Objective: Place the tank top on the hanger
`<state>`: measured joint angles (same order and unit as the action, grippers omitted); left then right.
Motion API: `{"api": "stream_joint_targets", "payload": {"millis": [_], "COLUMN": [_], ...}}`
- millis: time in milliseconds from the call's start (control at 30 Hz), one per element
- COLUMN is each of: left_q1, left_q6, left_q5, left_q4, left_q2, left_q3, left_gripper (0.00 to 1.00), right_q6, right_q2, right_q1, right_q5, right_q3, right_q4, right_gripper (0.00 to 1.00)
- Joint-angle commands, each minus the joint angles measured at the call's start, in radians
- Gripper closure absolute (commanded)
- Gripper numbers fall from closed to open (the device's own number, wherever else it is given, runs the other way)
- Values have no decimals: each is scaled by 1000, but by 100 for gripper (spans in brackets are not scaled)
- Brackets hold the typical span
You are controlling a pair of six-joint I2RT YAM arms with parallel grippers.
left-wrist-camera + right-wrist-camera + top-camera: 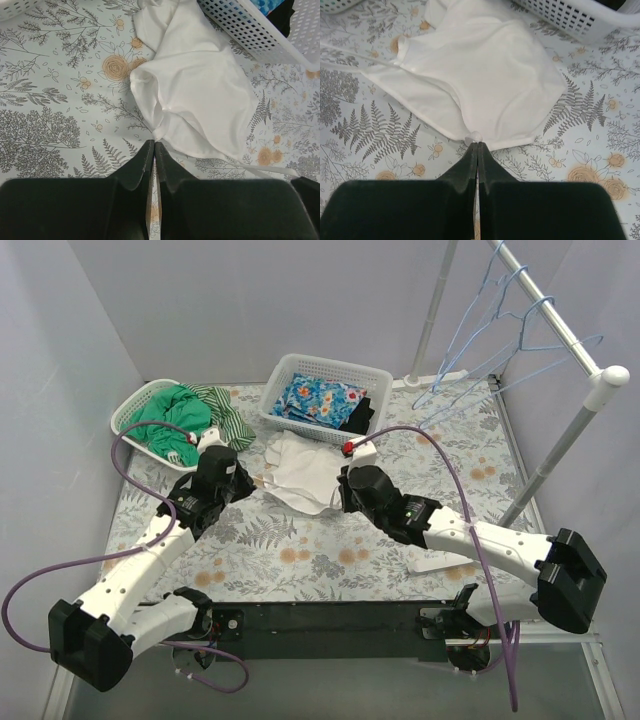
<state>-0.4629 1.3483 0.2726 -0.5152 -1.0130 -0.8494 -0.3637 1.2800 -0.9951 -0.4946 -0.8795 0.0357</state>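
Starting at the near edge, the left arm (130, 575) and the right arm (500, 540) are seen angled inward over the floral-printed table (330, 555), so that 1 garment is met from 2 sides.

The left gripper (154, 146) is pressed together, with a fold of white hem caught at its tips. The right gripper (477, 146) is likewise closed, and a small bunched nub of cloth is nipped there. Both are judged clamped on the tank top (300, 472) at its near edge.

The tank top is laid crumpled on the table between the 2 grippers. Its far edge is just beside the front wall of the basket (330, 361) in which blue floral cloth (320, 398) is kept. A thin strap (272, 170) is stretched above the table between the grippers.

Farther left, a 2nd basket (128, 410) of green and striped garments (175, 415) is noted.

Farthest, at the right corner, several pale-blue wire hangers are hung on a rail (552, 312), well apart from the cloth. The hanger (457, 336) meant for the task cannot be told from its neighbours.

The stage is judged early: a grasp is made and the near edge is lifted, while threading is not yet done. The 2 holds are presumably taken so that floppy cloth can be spread open.
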Motion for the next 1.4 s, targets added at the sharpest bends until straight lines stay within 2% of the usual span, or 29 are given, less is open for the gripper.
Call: {"api": "stream_joint_targets", "payload": {"millis": [0, 33, 133, 200, 233, 267, 300, 333, 367, 400, 433, 533, 567, 633, 767, 933, 1167, 1367], "left_q1": [1, 1, 1, 1, 1, 1, 1, 1, 1, 1, 1, -2, -11, -37, -176, -266, -408, -438], "left_q6": [-21, -31, -55, -69, -72, -80, -90, -119, -133, -149, -173, -204, -228, -253, -327, -432, -563, -662], "left_q5": [-32, -33, -38, -55, -58, -67, -82, -120, -140, -160, -221, -318, -367, -384, -392, -444, -530, -489], "left_q4": [38, 37, 23, 18, 15, 15, 24, 33, 50, 59, 70, 124, 141, 155, 195, 228, 293, 333], "left_q2": [37, 36, 14, 11, 11, 13, 16, 14, 14, 4, -7, -65, -84, -152, -295, -478, -676, -855], "left_q3": [-25, -46, -89, -102, -114, -122, -131, -140, -172, -194, -215, -318, -345, -443, -634, -893, -1098, -1238], "left_gripper": [93, 87, 86, 78, 73, 60, 57, 54, 50, 50, 49, 48, 48, 47, 44, 42, 41, 40], "right_q6": [-64, -67, -75, -77, -81, -84, -86, -90, -99, -106, -109, -121, -127, -132, -135, -153, -167, -159], "right_q2": [24, 27, 39, 48, 50, 50, 47, 47, 39, 38, 35, 21, 15, -11, -54, -73, -99, -111], "right_q1": [1, 1, 1, 1, 1, 1, 1, 1, 1, 1, 1, 1, 1, 1, 1, 1, 1, 1], "right_q5": [48, 48, 53, 57, 56, 57, 59, 60, 68, 74, 82, 105, 108, 108, 102, 122, 129, 146], "right_q3": [43, 53, 76, 89, 97, 105, 120, 131, 143, 157, 190, 249, 266, 309, 373, 425, 488, 496], "right_q4": [-37, -37, -37, -37, -37, -37, -37, -37, -37, -37, -37, -52, -63, -80, -115, -123, -135, -135], "right_gripper": [99, 99, 99, 99, 99, 99, 92, 78, 71, 64, 52, 39, 37, 36, 36, 37, 37, 38]}}
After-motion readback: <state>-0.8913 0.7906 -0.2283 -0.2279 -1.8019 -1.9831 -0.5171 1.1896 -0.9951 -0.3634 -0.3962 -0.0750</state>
